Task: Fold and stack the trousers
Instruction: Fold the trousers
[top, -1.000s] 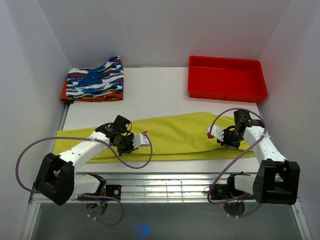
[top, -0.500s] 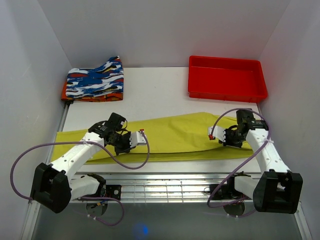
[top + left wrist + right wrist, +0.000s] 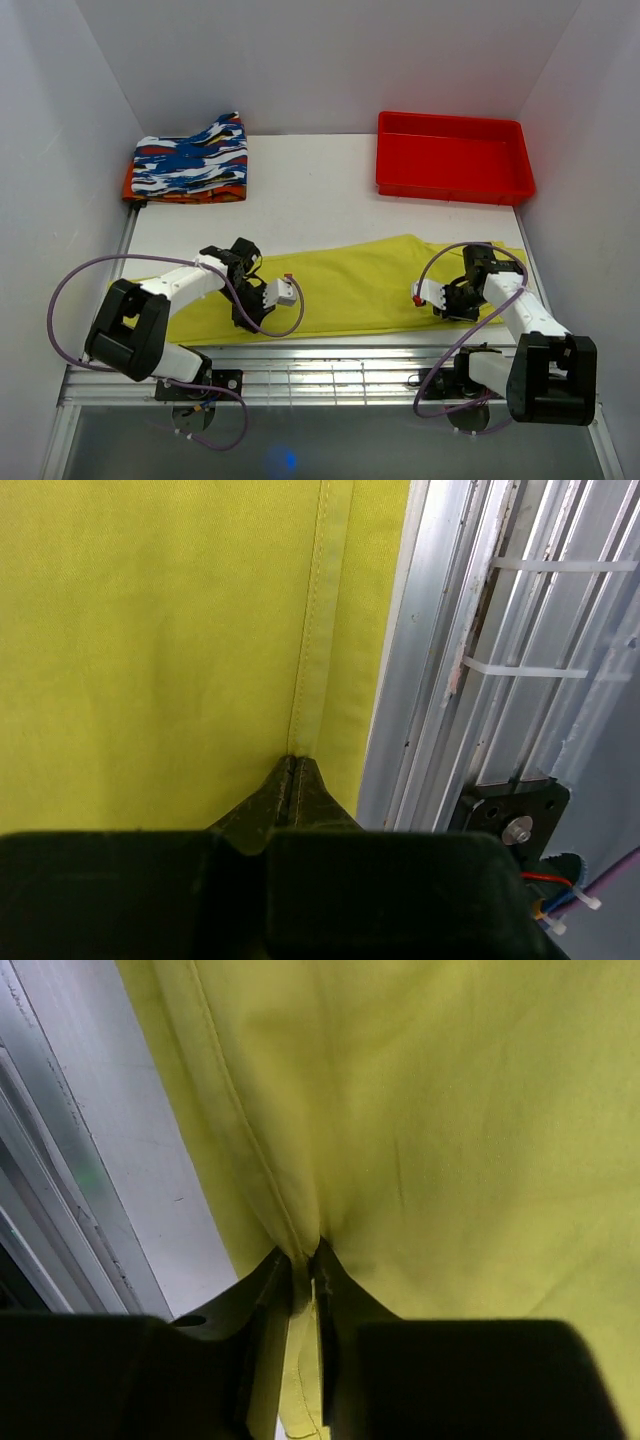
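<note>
The yellow-green trousers (image 3: pixel 350 285) lie stretched left to right along the table's near edge, flat and in one long band. My left gripper (image 3: pixel 281 292) rests on their lower edge left of centre. In the left wrist view it (image 3: pixel 292 762) is shut on a stitched seam of the trousers (image 3: pixel 150 630), right beside the table's metal edge. My right gripper (image 3: pixel 423 294) sits on the trousers' right part. In the right wrist view its jaws (image 3: pixel 305 1258) stand a narrow slit apart with a fold of the trousers (image 3: pixel 450 1110) pinched between them.
A folded blue, white, black and orange patterned garment (image 3: pixel 190 165) lies at the back left. A red tray (image 3: pixel 452 192) stands at the back right. A metal rail (image 3: pixel 340 372) runs along the near edge. White walls close in both sides.
Both grippers have drawn back toward the near edge, pulling the trousers with them. The cloth now lies lower and flatter. The right jaws have parted slightly.
</note>
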You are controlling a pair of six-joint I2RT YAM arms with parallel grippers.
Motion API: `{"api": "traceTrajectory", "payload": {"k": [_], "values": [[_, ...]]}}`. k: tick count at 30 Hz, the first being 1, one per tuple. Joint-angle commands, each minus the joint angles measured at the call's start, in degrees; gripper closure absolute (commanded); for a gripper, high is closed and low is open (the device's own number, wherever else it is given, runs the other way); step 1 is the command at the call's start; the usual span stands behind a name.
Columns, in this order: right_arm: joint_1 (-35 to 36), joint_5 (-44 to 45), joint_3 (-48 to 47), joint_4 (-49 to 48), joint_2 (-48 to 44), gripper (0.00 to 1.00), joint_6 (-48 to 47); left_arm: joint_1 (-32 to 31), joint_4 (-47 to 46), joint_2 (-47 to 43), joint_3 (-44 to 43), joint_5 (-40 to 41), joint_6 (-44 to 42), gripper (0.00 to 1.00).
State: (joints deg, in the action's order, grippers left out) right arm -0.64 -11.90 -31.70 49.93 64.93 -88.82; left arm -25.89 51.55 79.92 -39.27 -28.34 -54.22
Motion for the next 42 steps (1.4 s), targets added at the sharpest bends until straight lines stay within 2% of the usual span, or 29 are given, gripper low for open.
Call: {"api": "traceTrajectory", "payload": {"k": [1,2,3,4,5,7,9,10,11,12,13,15,16,21,23,26,28,32,35,40,42], "values": [[-0.06,2.06,-0.88,-6.60,4.94,0.73,3.11,0.23,-1.19,4.18,0.42,3.28,-1.07,0.95],[-0.06,2.06,-0.90,-6.43,5.21,0.71,3.64,0.23,-1.71,4.19,0.51,3.90,-0.63,0.94],[-0.06,1.71,-2.82,-5.82,5.38,0.68,3.91,0.23,-2.24,3.41,0.51,4.51,-0.45,0.85],[-0.06,1.62,-3.62,-5.46,5.56,0.64,4.17,0.23,-3.29,2.97,0.51,5.13,-0.28,0.82],[-0.06,1.97,-4.32,-5.20,5.56,0.51,4.70,0.23,-3.65,2.61,0.16,6.53,-0.02,0.78],[-0.23,2.50,-6.17,-4.24,5.74,0.40,5.40,0.40,-4.62,3.13,-0.98,7.42,0.25,0.68],[-0.76,1.62,-9.14,-2.66,5.74,0.10,5.50,0.66,-5.14,5.14,-3.18,7.94,-0.45,0.59],[-1.20,1.10,-10.64,-0.82,5.83,0.04,6.37,0.75,-5.49,5.94,-3.97,8.12,-0.63,0.52],[-1.46,-0.65,-12.31,0.24,5.91,0.10,6.81,0.75,-5.58,6.56,-6.06,8.21,-0.63,0.50],[-1.73,-1.71,-16.59,1.65,6.17,0.10,7.34,0.75,-5.67,7.09,-7.30,7.69,-0.63,0.48],[-2.25,-2.85,-18.90,4.36,6.35,0.10,8.56,0.75,-5.58,7.79,-8.62,7.25,-0.28,0.42],[-2.61,-7.07,-23.64,7.27,7.40,0.10,9.71,0.75,-4.19,7.45,-12.56,5.84,0.07,0.40],[-2.69,-8.39,-28.19,8.59,7.93,0.10,11.19,0.75,-3.83,5.96,-13.72,4.88,0.34,0.28],[-2.70,-17.18,-37.81,9.31,15.99,0.06,20.86,1.98,-1.98,-1.60,-18.82,3.73,6.39,0.22],[-2.61,-18.60,-40.10,8.26,19.35,0.03,26.30,5.48,-0.84,-5.20,-21.11,1.54,11.14,0.20],[-1.91,-15.89,-39.67,2.03,24.89,0.00,33.34,11.46,1.00,-7.14,-21.82,2.40,15.80,0.16],[-1.82,-14.04,-36.77,-3.40,27.18,0.03,36.24,15.58,1.71,-8.02,-20.60,3.63,17.03,0.16],[-1.82,-6.15,-30.89,-10.46,29.11,0.06,38.45,29.73,1.19,-8.12,-14.55,4.69,17.74,0.16],[-2.34,-0.08,-25.79,-14.49,29.29,0.08,38.28,35.09,-1.09,-6.27,-10.50,7.15,18.09,0.18],[-6.98,4.34,-20.16,-15.65,28.06,0.12,36.00,36.70,-6.81,-0.31,-6.88,10.49,20.02,0.19],[-8.58,5.66,-18.93,-15.57,26.93,0.13,34.94,36.70,-8.91,5.40,-8.18,10.15,21.16,0.22]]}}
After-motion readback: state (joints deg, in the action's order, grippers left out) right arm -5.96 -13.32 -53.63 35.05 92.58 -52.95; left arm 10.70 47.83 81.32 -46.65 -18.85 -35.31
